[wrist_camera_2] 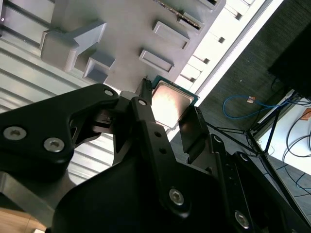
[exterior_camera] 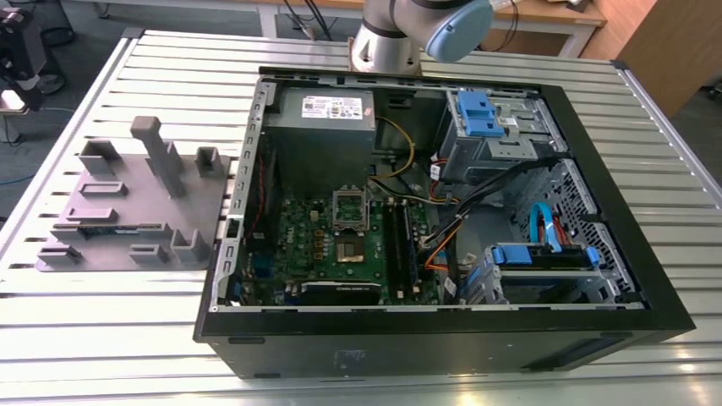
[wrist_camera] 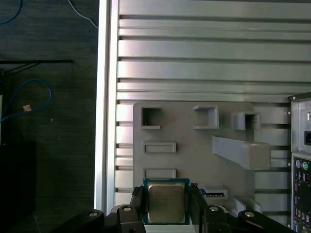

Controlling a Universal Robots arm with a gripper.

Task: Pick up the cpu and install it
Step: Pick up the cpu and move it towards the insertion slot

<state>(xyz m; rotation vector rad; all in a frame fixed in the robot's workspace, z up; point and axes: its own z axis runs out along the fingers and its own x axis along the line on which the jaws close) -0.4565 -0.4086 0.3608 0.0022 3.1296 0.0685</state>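
Holding the cpu (wrist_camera: pixel 166 200), the gripper (wrist_camera: pixel 167 206) hovers over the grey fixture (wrist_camera: pixel 194 145).

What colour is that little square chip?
The chip is silver-grey, green-edged; best in the first wrist view.

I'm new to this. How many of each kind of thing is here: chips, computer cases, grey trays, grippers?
cpu: 1
computer case: 1
grey holder tray: 1
gripper: 1
Total: 4
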